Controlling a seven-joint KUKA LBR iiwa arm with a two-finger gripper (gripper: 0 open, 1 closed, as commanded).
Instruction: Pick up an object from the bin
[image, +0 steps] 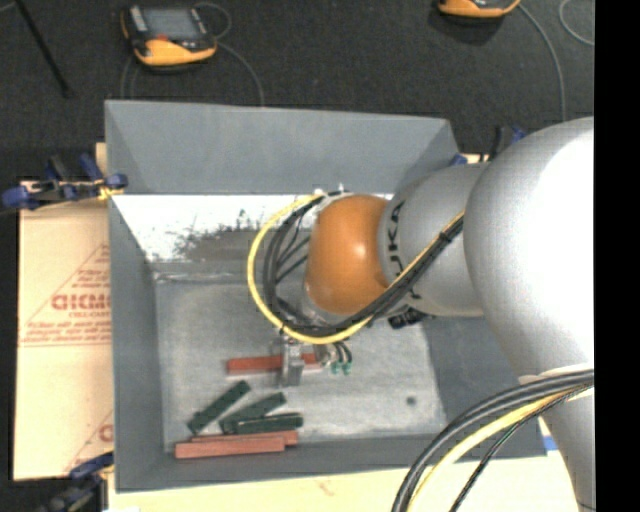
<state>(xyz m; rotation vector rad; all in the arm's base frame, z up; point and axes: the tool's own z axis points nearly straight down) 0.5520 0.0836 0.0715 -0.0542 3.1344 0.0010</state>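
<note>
Jaws are sitting at the right end of the red bar (248, 366), mid-frame; spread or pressed together, cannot tell. An end grip is likely risking the bar swinging loose.

Colour-wise it's all pretty muted. The bin (280, 150) is plain grey, its floor a lighter speckled grey, with dark smudgy flecks across the back wall. The arm (520, 250) is silvery white with black lettering, and the wrist cover (345, 255) is a glossy orange. A yellow cable (262, 240) loops round it next to some black ones. Down on the floor there's one short reddish-brown bar (250, 366), three dark green bars (253, 407) and two more reddish-brown bars together along the front.
</note>
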